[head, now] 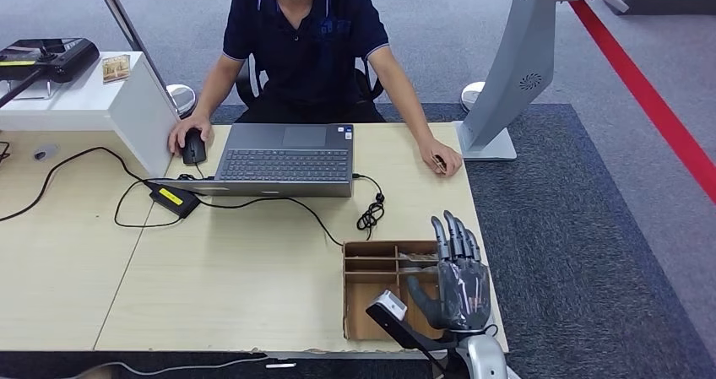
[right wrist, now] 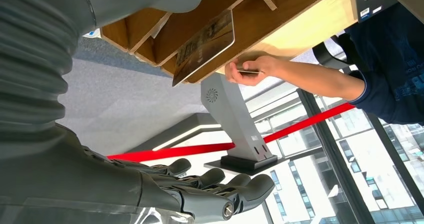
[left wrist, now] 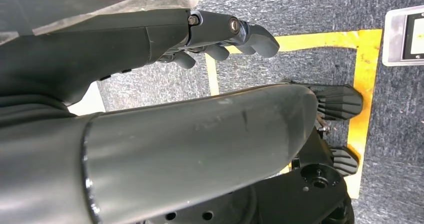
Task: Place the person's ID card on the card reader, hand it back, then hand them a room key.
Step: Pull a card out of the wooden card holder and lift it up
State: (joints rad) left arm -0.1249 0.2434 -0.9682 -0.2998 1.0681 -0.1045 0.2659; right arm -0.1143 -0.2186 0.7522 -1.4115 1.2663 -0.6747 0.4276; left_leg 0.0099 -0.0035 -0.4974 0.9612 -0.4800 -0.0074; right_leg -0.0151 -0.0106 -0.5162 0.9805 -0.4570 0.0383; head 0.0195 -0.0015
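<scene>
left hand (left wrist: 220, 37): hanging down by my side over the carpet, fingers open and nearly straight with nothing in them. Idle for now.

card reader (head: 46, 58): my guess is the dark device way out at 10 o'clock on the white stand. Nothing on it that I can make out.

ID card: the person's hand (head: 441, 157) at 1 o'clock from me rests on the desk with something thin and dark in it, probably the card. The right wrist view catches it edge-on between their fingers (right wrist: 248, 72).

right hand (head: 456, 278): raised over the cardboard organizer (head: 371, 252) at the desk's near edge, fingers straight and side by side, holding nothing.

room key: the wrist cam shows a card (right wrist: 204, 47) standing in an organizer slot; the head view barely shows it.

progress: basically zero. Card not handed over, everything's still ahead.
</scene>
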